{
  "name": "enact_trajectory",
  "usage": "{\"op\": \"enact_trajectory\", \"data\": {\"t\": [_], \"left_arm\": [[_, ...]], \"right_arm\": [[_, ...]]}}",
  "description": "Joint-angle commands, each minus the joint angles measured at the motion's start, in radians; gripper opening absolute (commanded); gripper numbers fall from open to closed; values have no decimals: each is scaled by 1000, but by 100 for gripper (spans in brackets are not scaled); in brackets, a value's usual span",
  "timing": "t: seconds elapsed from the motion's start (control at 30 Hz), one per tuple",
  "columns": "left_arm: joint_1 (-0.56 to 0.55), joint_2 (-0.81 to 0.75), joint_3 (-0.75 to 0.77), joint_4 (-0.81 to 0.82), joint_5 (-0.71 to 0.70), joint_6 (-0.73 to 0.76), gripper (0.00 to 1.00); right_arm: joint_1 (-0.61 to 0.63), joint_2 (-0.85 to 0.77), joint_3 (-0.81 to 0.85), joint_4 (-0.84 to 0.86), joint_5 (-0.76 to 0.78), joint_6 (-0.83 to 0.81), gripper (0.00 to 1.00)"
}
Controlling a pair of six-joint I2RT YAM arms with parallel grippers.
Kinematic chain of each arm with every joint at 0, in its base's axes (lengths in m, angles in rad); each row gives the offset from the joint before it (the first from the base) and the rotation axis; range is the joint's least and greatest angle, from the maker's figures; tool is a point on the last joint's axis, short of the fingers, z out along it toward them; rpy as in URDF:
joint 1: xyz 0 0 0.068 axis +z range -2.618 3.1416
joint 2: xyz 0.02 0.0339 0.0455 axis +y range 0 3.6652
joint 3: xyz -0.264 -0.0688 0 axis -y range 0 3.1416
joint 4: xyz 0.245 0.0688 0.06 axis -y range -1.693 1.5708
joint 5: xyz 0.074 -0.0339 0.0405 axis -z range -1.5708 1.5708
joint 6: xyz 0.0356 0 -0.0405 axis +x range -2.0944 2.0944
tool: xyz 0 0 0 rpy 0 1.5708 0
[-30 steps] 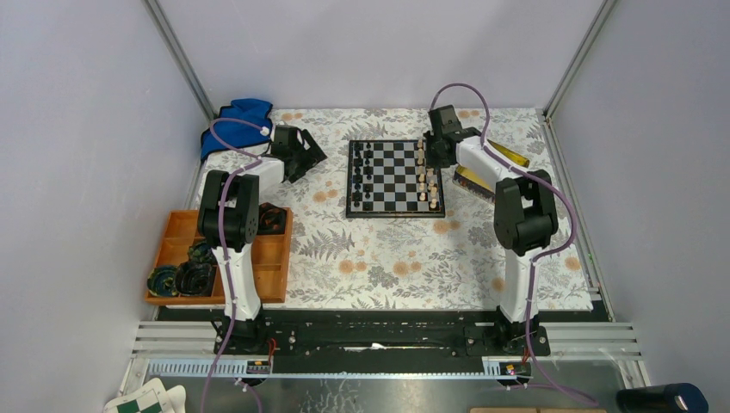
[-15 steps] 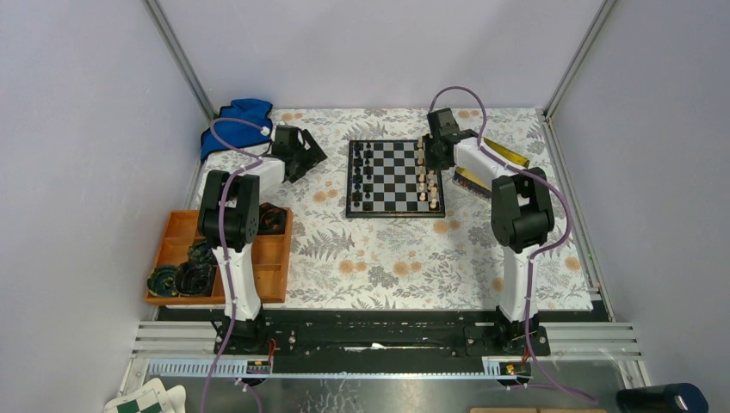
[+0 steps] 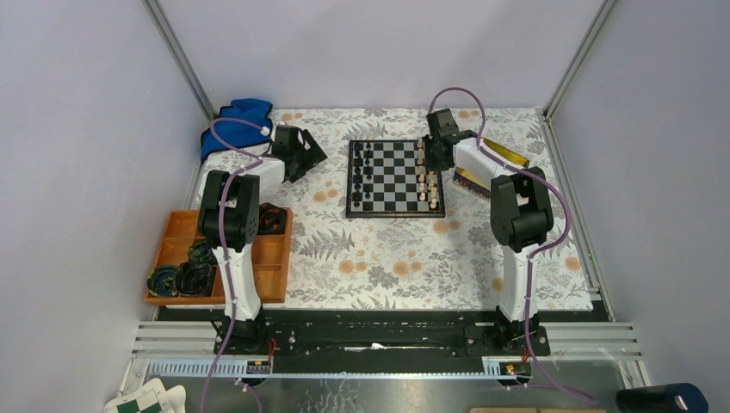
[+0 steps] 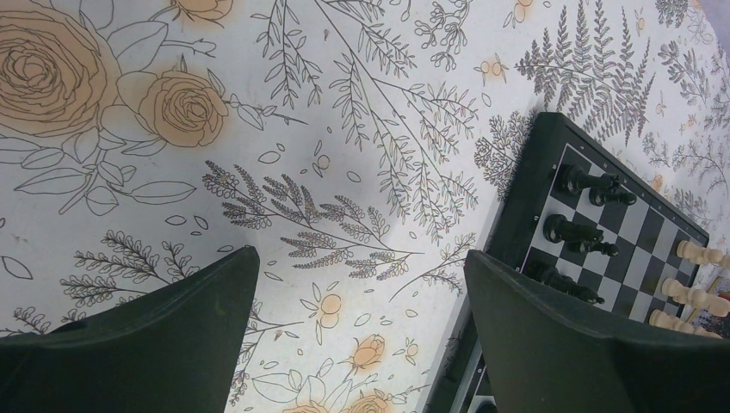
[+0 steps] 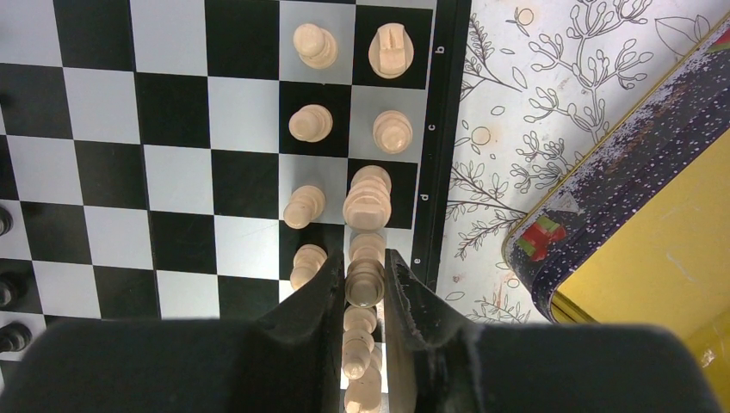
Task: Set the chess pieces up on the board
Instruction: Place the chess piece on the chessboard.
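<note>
- The right gripper [image 5: 364, 258] is drawn in narrow, its 2 fingers [image 5: 331, 288] pressed against either side of a pale piece [image 5: 364, 282]; I judge the piece to be gripped, not just straddled.
- That piece hangs over the right edge of the board [image 3: 396, 212], in line with the outer column of pale pieces [image 3: 428, 185], which runs from far to near along that edge.
- In the right wrist view, 2 columns of pale pieces show ahead of the fingers. More pale pieces lie in the slot between the fingers below the held one, so I cannot tell which square is free.
- The relation that matters: the fingers close across the column, 1 on the inner side towards the second column, 1 on the side of the board's black border [image 5: 443, 129]. A straight descent would probably keep both fingers out of the neighbours in front and behind.
- The inner finger is just beside a piece of the inner column [image 5: 308, 258], the likeliest thing to be knocked.
- The left gripper [image 4: 357, 275] stands wide with nothing between its fingers, above the flowered cloth [image 4: 361, 129] just off the board's left edge, near the black pieces [image 4: 590, 185].
- The right arm is plainly the nearer one for the pale side; the gold tin [image 5: 654, 258] lies to its right, clear of the board.
</note>
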Motion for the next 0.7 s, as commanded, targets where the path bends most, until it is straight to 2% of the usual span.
{"op": "enact_trajectory", "data": {"t": [0.0, 0.23, 0.47, 0.67], "left_arm": [[-6, 46, -33, -133, -10, 22, 99], [-6, 44, -34, -131, -8, 23, 99], [-6, 44, -33, -131, -7, 27, 99], [-6, 46, -34, -132, -7, 27, 99]], "right_arm": [[9, -3, 2, 10, 19, -19, 26], [9, -15, 2, 16, 11, -24, 38], [9, -41, 16, 11, 5, -25, 40], [8, -133, 11, 10, 28, -14, 41]]}}
